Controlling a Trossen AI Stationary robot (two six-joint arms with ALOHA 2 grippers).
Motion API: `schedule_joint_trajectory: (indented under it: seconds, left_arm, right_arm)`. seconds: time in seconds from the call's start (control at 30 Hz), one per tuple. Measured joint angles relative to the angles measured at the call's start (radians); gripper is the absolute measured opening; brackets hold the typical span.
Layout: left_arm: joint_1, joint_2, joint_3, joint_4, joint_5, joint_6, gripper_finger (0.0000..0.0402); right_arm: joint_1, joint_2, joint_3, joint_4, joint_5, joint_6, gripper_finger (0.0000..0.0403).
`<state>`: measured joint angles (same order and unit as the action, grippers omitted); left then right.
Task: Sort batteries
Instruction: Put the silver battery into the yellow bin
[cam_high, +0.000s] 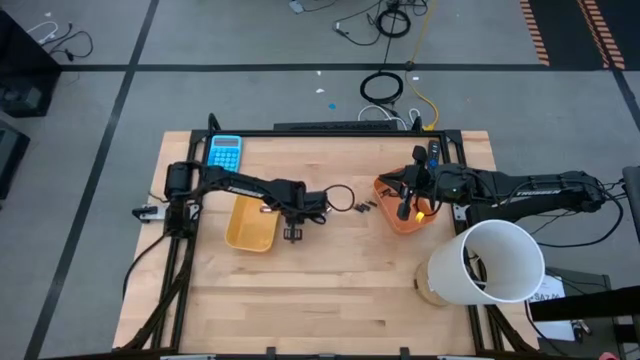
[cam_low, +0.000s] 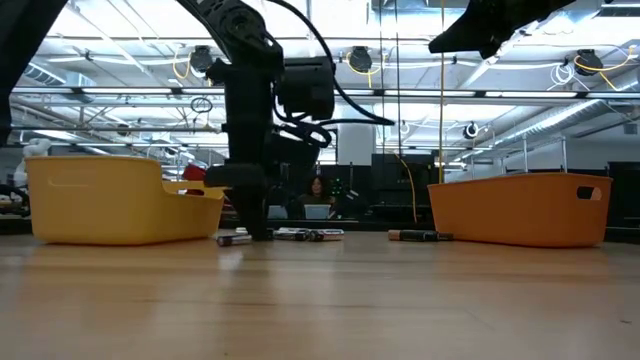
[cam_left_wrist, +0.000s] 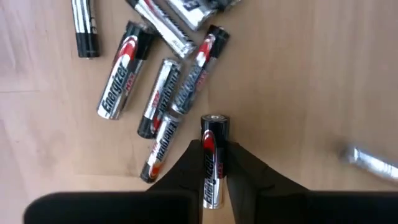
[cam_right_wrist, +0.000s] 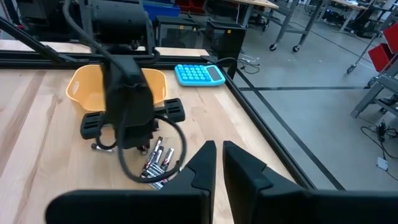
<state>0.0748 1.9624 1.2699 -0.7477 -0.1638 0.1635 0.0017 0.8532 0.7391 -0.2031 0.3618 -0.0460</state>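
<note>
Several silvery-and-black batteries (cam_left_wrist: 155, 93) lie in a loose pile on the wooden table, between the yellow tray (cam_high: 252, 225) and the orange tray (cam_high: 408, 222). In the low view the pile (cam_low: 305, 235) shows beside my left gripper (cam_low: 250, 228), and a few more batteries (cam_low: 420, 236) lie before the orange tray (cam_low: 520, 208). My left gripper (cam_left_wrist: 214, 168) stands at the pile's edge, shut on one battery. My right gripper (cam_right_wrist: 219, 155) hovers over the orange tray, its fingers nearly together with nothing between them. My left gripper pinches one silver, black and red battery (cam_left_wrist: 214, 158) between its two fingers, which lie across the battery's length. They come from above, pointing down. One end of the battery (cam_left_wrist: 215, 119) sticks out past the fingertips. In the low view the fingertips (cam_low: 255, 232) are down at the table top.
A blue calculator (cam_high: 224, 152) lies at the table's far left corner. A large white cylinder (cam_high: 487, 262) stands at the near right edge. A black cable loop (cam_right_wrist: 177, 146) hangs from the left arm over the pile. Bare wood fills the near half of the table.
</note>
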Motion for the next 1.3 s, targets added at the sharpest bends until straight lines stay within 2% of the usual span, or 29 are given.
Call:
schedule_joint_trajectory:
  seconds: [0.1,0.27,0.43,0.53,0.67,0.77,0.87,1.0,1.3]
  left_arm:
    - [-0.022,-0.031,0.045,-0.062,-0.015,-0.028,0.0046]
    - [-0.073,-0.161,0.119,-0.226,-0.020,-0.132,0.0046]
    - [-0.110,-0.306,0.107,-0.414,0.003,-0.332,0.0046]
    - [-0.124,-0.357,0.062,-0.482,-0.021,-0.418,0.0080]
    - [-0.146,-0.399,0.017,-0.502,-0.067,-0.438,0.0156]
    - [-0.149,-0.398,0.018,-0.460,-0.100,-0.423,0.0202]
    - [-0.149,-0.400,0.022,-0.289,-0.096,-0.421,0.0225]
    - [-0.169,-0.331,0.024,-0.038,-0.010,-0.447,0.0227]
    - [-0.249,-0.102,0.022,0.210,0.039,-0.507,0.0212]
  right_arm:
    - [0.000,0.000,0.000,-0.001,0.000,0.000,0.0020]
    - [0.000,0.000,0.000,-0.007,0.000,0.007,0.0020]
    - [0.000,0.000,0.000,-0.012,0.000,0.030,0.0020]
    - [0.000,0.007,0.000,-0.005,0.000,0.034,0.0020]
    - [0.000,0.024,0.000,0.006,0.000,0.034,0.0020]
    - [0.000,0.036,0.000,0.008,-0.001,0.034,0.0020]
    - [0.000,0.045,0.000,0.026,0.000,0.029,0.0020]
    - [0.000,0.047,0.000,0.026,0.000,0.023,0.0020]
    - [0.000,0.047,0.000,-0.004,0.003,0.019,0.0020]
